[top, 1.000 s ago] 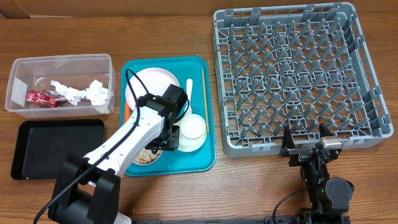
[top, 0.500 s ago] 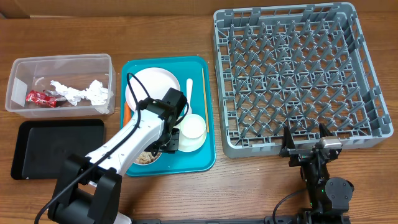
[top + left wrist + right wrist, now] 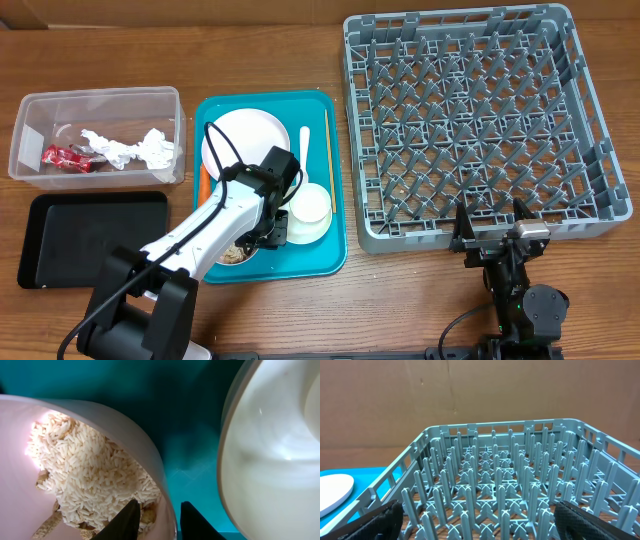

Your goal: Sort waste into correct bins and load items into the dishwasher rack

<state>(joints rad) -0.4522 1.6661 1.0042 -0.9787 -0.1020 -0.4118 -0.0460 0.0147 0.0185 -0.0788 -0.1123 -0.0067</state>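
Pink bowl (image 3: 135,430) of rice (image 3: 85,475): lower centre of frame, on teal tray (image 3: 320,255) | left claw (image 3: 160,522) has dropped astride its rim, jaws narrowing, cannot tell if clamped | right claw (image 3: 490,240) wide open, empty | tipping rice out looks next

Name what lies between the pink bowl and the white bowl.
Left wrist view: a bare strip of teal tray, plus one left finger beside the pink bowl.

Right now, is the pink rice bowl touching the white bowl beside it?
Apart. The left wrist view shows a strip of teal tray between the rim of the pink bowl and the side of the white bowl.
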